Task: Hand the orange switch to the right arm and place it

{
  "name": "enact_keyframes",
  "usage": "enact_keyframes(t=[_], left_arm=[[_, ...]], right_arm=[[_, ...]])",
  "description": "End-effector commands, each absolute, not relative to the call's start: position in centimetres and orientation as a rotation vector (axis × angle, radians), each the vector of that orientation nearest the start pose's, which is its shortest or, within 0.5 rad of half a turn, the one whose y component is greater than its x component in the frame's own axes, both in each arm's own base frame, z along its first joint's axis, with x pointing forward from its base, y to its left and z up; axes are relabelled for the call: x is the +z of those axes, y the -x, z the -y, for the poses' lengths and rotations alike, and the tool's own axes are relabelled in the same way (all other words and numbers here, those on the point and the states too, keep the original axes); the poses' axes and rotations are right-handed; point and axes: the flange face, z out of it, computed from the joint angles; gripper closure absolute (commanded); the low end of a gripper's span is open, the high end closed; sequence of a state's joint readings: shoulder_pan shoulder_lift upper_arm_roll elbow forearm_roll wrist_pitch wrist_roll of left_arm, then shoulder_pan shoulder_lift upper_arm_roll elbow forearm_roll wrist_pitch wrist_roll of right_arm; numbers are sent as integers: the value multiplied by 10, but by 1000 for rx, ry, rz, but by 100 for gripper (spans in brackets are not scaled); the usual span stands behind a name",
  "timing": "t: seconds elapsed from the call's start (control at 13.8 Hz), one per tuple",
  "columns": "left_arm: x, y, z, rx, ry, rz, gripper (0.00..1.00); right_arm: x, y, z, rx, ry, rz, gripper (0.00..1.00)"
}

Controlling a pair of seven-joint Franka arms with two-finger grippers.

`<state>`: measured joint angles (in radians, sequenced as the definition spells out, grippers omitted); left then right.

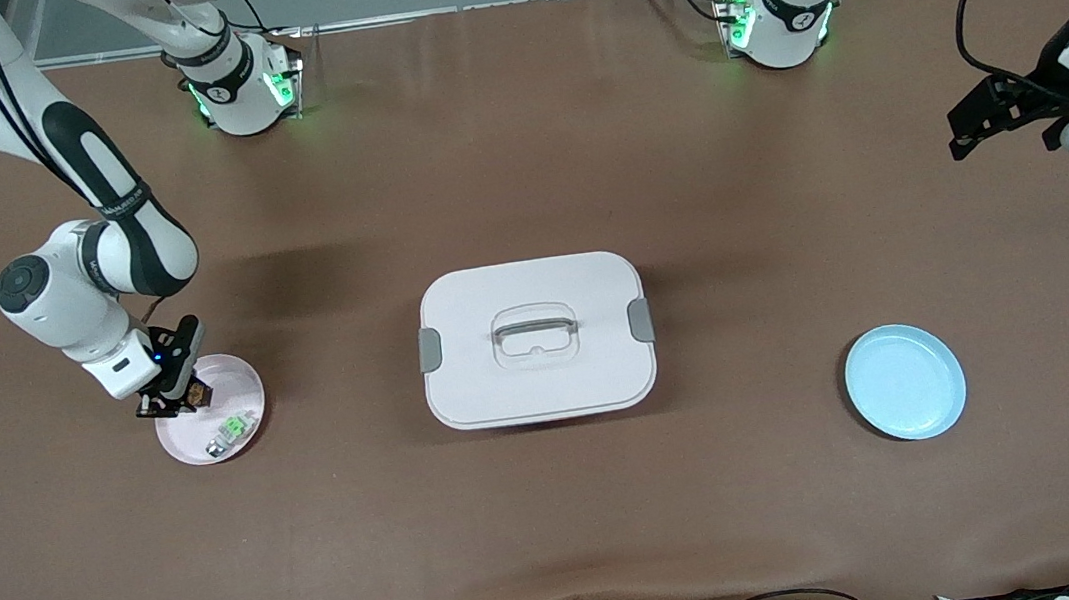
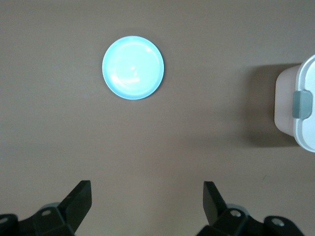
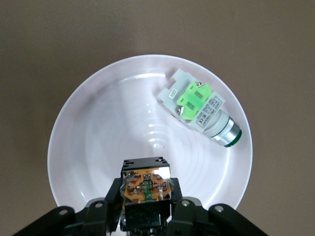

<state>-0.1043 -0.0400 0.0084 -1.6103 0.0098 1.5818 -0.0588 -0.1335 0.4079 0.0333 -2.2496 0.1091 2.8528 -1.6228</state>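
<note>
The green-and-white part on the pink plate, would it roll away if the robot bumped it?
Probably only a little. The green-and-white part has a round silvery end, so it might turn, but its blocky white end should stop it. It looks like stiff plastic, likely light. The pink plate looks glossy, so it could slide. The right gripper, holding the orange switch, is close above.

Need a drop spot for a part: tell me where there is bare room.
The round light-blue plate is bare, with brown table open around it. The pink plate is crowded: green-and-white part, and the right gripper holding the orange switch.
</note>
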Motion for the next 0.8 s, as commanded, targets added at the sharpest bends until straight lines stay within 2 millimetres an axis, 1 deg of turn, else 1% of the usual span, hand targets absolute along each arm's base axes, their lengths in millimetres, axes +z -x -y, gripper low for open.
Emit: enact_keyframes(t=[0.0,0.15,0.29,0.36,0.44,0.51,0.73], left_arm=[[628,-531,58,17,3138,-79,0],[629,-530,53,17,3138,-89,0],[633,-529,50,12,3138,-89,0],[645,-522,50,-15,3137,-86,0],[652,-520,50,-32,3135,-84,0],[649,-520,46,-8,3131,-86,0],[648,-518,45,27,3097,-103,0]], right_arm=[[196,-555,57,-296,2476,2081,100],[191,-554,50,-300,2478,2054,100],[183,-553,48,-306,2489,2037,100],[176,-551,47,-291,2484,2031,100],[174,-551,47,-290,2484,2030,100],[172,-551,47,-284,2481,2028,100],[168,-549,49,-271,2480,2021,100]])
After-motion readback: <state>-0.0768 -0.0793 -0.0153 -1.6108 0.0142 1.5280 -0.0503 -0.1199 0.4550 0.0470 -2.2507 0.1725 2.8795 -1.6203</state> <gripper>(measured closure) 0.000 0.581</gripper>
